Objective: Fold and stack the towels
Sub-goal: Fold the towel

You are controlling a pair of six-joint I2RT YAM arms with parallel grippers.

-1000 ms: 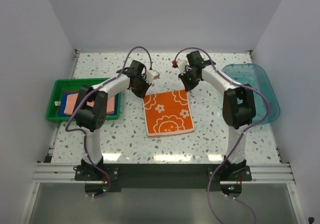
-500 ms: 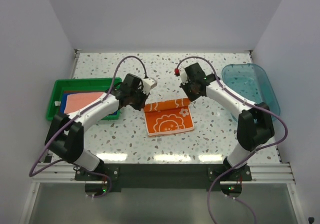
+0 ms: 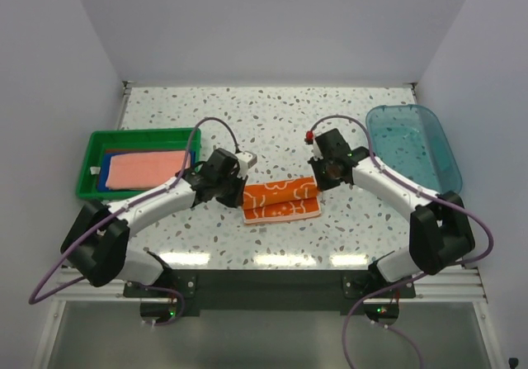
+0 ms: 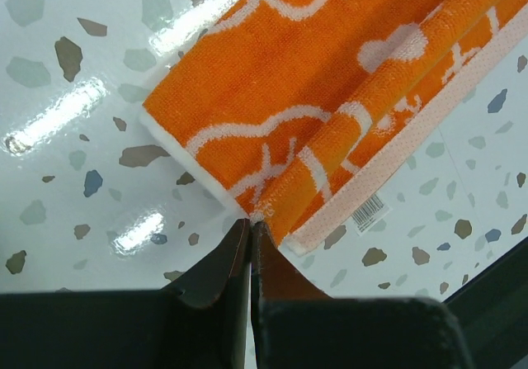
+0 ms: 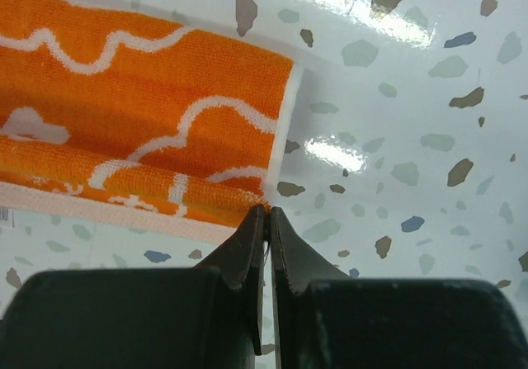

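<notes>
Speckled terrazzo table [image 3: 272, 113]. Item: my left claw [image 4: 250, 224], pinched tight on one corner of the orange towel [image 4: 272, 96]; my right claw [image 5: 267, 212], likewise on the other corner. Change: far edge drawn over toward the near one, towel nearly halved, centre frame. Remaining, likely: release, then stack on the pink towel [image 3: 144, 169] in the green tray [image 3: 91, 150], left.

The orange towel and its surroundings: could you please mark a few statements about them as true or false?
1. The left gripper and right gripper are both shut on the orange towel. True.
2. The orange towel lies flat and unfolded. False: it is folded over on itself.
3. A pink towel tops the pile in the tray. True.
4. The tub stands left of the tray. False: it stands far to the right.
</notes>
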